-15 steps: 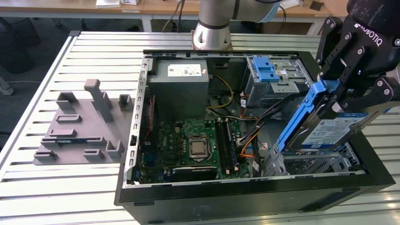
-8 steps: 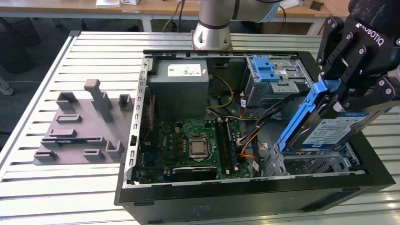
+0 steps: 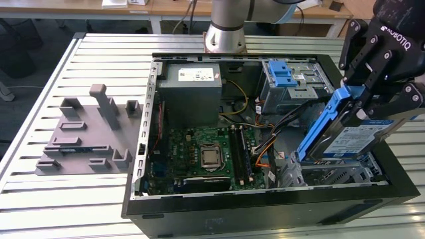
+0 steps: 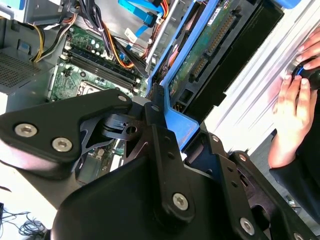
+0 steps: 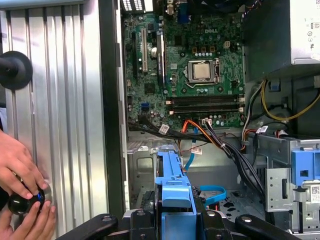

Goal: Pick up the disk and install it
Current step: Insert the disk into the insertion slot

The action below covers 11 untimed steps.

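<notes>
The disk (image 3: 355,139), a silver drive with a white-and-blue label in a blue plastic carrier, hangs tilted over the drive bay (image 3: 332,174) at the front corner of the open computer case (image 3: 265,209), on the exterior view's right. My black gripper (image 3: 371,105) is shut on its upper end. In the second wrist view the gripper (image 4: 170,120) clamps the blue carrier, and the disk's (image 4: 210,47) green circuit side shows. The first wrist view looks down past the gripper (image 5: 172,220) along the disk's (image 5: 172,182) blue edge toward the bay.
Inside the case are the motherboard (image 3: 206,154), a grey metal box (image 3: 192,84), a silver cage with a blue latch (image 3: 289,79) and loose cables (image 5: 215,137). A grey fixture (image 3: 86,134) lies on the slatted table. A person's hands (image 5: 22,185) hold a black knob beside the case.
</notes>
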Available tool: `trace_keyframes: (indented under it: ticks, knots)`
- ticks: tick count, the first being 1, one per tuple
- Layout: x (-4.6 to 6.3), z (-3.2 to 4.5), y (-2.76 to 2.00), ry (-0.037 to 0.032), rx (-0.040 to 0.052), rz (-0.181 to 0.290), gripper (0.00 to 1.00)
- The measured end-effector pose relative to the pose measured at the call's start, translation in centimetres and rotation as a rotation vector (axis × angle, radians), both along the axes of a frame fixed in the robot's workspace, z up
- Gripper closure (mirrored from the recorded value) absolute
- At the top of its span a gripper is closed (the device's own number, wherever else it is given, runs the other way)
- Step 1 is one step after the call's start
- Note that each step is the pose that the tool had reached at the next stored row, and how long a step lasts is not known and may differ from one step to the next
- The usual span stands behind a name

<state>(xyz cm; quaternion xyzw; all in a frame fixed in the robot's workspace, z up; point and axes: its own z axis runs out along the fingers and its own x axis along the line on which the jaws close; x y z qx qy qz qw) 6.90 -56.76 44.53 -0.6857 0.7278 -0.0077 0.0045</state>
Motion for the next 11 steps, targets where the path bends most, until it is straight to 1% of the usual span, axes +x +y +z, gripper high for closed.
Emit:
trace_keyframes:
  ticks: [11]
  knots:
    - [0.06, -0.27, 0.23, 0.0, 0.0, 0.0, 0.63]
